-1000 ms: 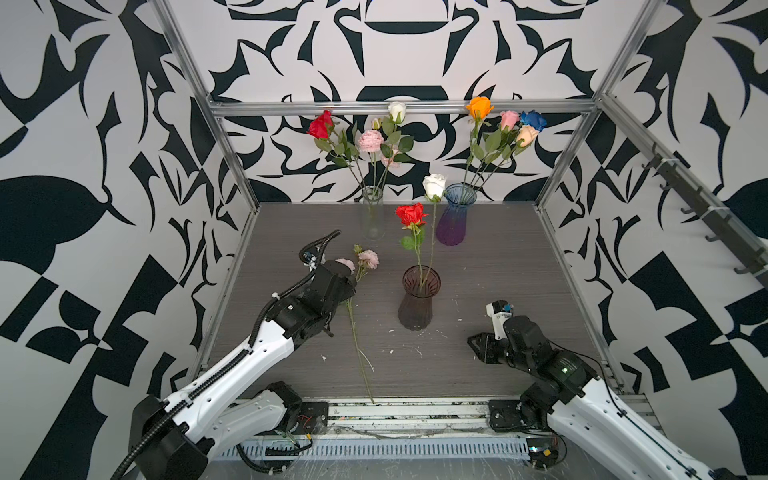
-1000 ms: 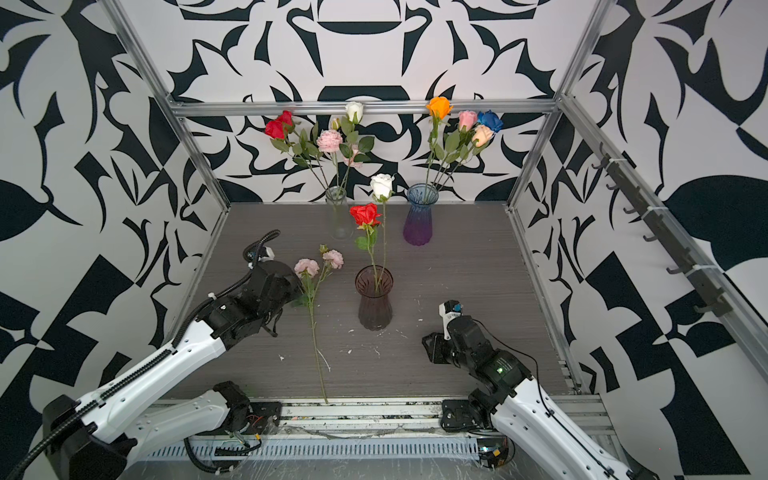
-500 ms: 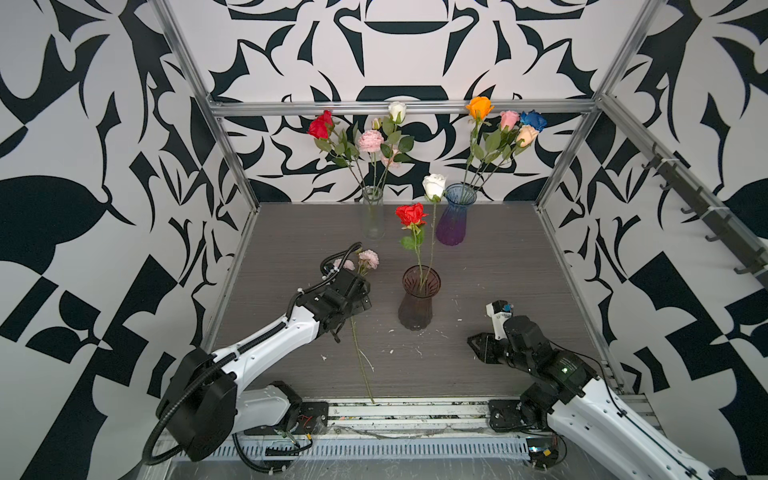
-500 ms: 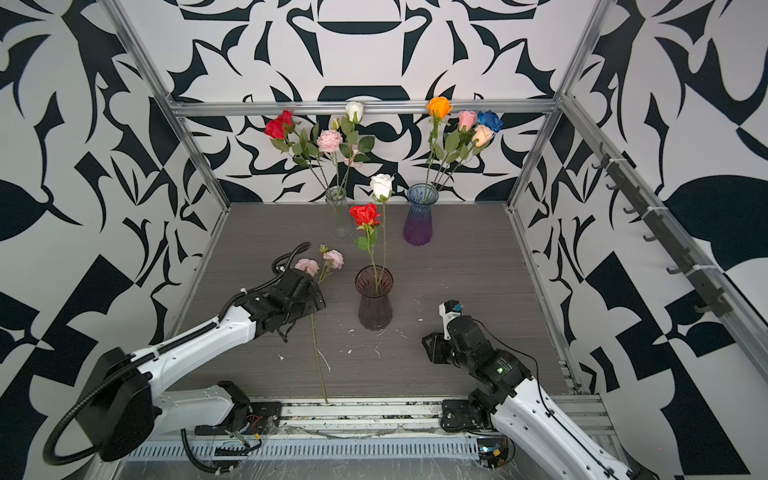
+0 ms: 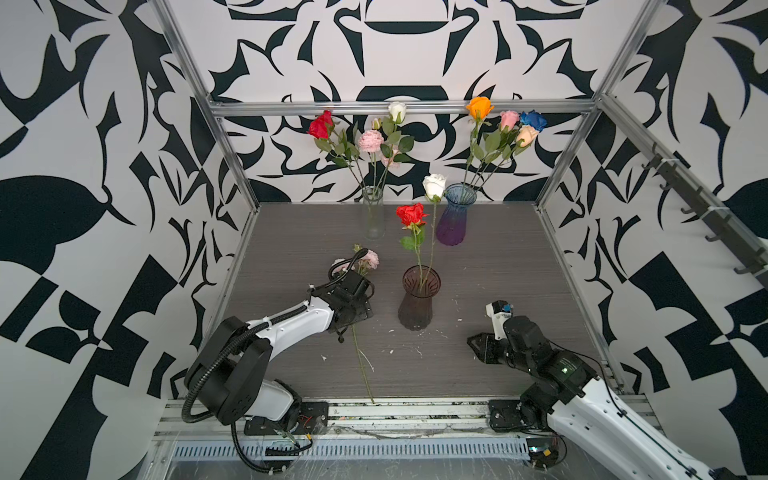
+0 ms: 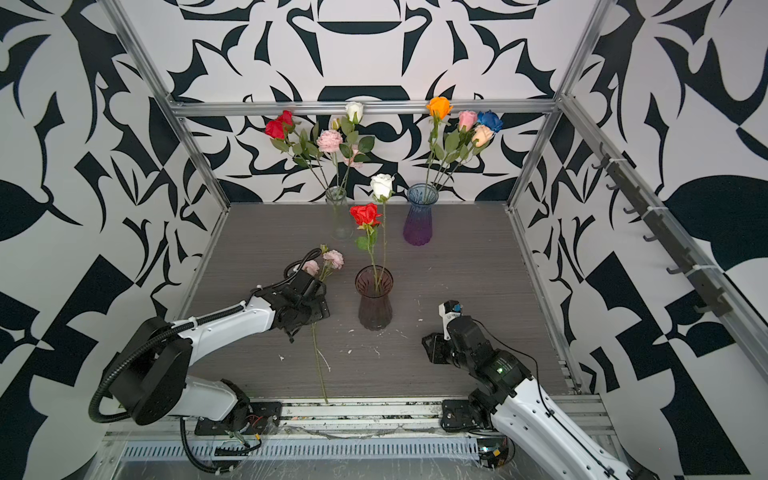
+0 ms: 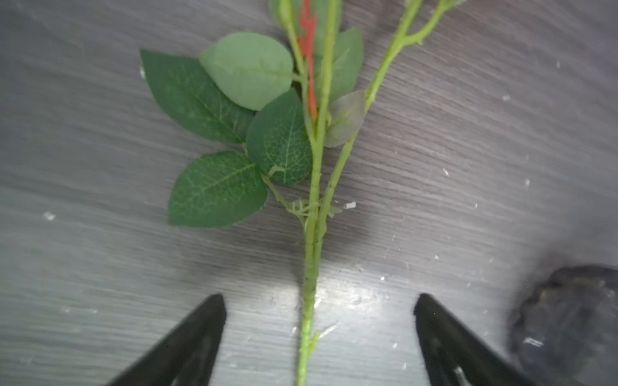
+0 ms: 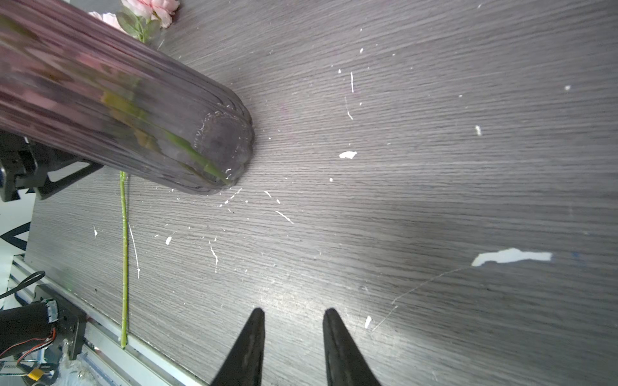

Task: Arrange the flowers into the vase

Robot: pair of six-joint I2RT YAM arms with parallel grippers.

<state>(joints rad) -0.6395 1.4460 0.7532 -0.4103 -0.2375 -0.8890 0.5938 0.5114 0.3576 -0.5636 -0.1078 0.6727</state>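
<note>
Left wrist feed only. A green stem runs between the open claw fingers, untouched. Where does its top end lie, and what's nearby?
Observer: Its pale pink blooms lie on the table beyond the left claw, to the left of the dark vase in a top view.
Operator: Anything in that vase?
Observer: A red rose and a white rose, both standing upright in it.
Operator: Right arm?
Observer: The right claw is low over the table to the right of the vase, jaws slightly apart, holding nothing.
</note>
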